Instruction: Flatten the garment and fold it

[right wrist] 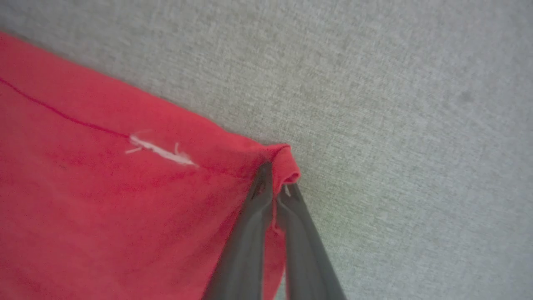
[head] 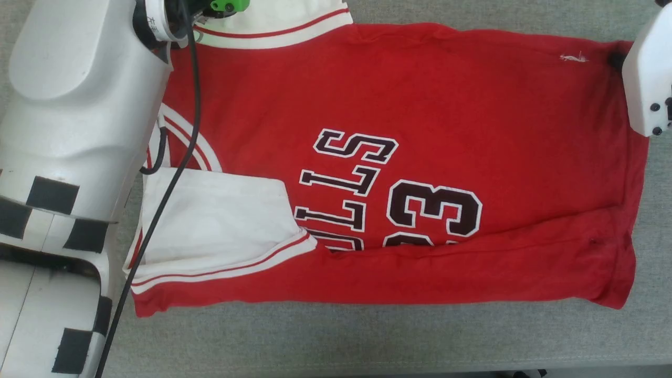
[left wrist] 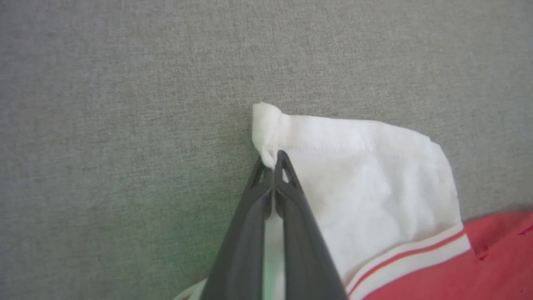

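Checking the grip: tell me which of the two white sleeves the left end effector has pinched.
The far sleeve, at the head view's top: the left end effector is shut on its corner. The near sleeve lies free.

The worktop [head: 367,336] is covered in plain grey woven cloth, and its near edge runs along the bottom of the head view. Beyond that edge sits a small pale-and-dark object [head: 525,374], too cropped to identify.
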`<state>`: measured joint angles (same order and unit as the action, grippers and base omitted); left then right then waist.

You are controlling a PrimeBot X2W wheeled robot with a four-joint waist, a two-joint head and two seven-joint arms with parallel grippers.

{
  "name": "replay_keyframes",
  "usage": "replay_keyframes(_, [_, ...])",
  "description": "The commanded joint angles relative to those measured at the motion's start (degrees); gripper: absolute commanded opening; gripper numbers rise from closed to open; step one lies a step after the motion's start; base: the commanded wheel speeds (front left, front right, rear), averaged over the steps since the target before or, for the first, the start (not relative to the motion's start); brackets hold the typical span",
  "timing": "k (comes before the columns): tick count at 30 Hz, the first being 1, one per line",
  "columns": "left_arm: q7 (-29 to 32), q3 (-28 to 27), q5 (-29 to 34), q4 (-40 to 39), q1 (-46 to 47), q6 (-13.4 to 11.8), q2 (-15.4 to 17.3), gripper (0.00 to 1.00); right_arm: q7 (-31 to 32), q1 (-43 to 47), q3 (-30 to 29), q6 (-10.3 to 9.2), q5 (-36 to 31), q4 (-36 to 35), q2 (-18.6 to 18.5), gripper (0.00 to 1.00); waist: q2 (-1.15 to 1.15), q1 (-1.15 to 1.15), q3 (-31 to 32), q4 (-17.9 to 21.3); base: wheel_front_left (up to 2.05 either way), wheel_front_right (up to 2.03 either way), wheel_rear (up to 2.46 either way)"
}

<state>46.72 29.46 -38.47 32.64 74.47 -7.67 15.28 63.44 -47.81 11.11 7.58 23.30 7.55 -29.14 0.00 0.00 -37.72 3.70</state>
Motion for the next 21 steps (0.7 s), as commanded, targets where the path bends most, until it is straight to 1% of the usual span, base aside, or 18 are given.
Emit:
replay_keyframes(1, [-0.9,-0.3,-0.8,-0.4,-0.9,0.2,0.3,0.00,-0.3,3.1,0.2,-0.09,0.2,2.2,0.5,0.00,0.00,0.00,0.7,-0.1,0.00,0.00,0.00])
replay_keyframes(8, [-4.7,-2.2,-2.8,-2.6,-2.2,2.4,1.0,0.00,-7.5,4.3,-4.1,-0.09,0.7,1.5,2.6,0.00,0.00,0.00,5.5,-0.2,0.00,0.00,0.00])
replay_keyframes(11, [-6.5,-3.6,-4.0,-4.5,-3.9,3.4,2.1,0.00,-10.1,5.7,-5.5,-0.09,0.8,1.1,2.8,0.00,0.00,0.00,9.1,-0.2,0.00,0.00,0.00])
replay_keyframes(15, [-7.2,-4.4,-5.7,-7.6,-7.9,4.4,3.3,0.00,-13.0,8.6,-7.3,-0.09,0.5,1.0,2.8,0.00,0.00,0.00,14.0,-0.6,0.00,0.00,0.00])
replay_keyframes(19, [-7.8,-5.2,-7.3,-11.3,-13.5,4.6,4.6,0.00,-14.7,12.3,-8.2,-0.09,0.3,1.4,3.3,0.00,0.00,0.00,18.8,-0.9,0.00,0.00,0.00])
replay_keyframes(21, [-8.1,-5.9,-8.3,-13.5,-16.9,4.1,5.3,0.00,-15.4,14.2,-8.3,-0.09,0.3,1.4,3.7,0.00,0.00,0.00,20.7,-1.1,0.00,0.00,0.00])
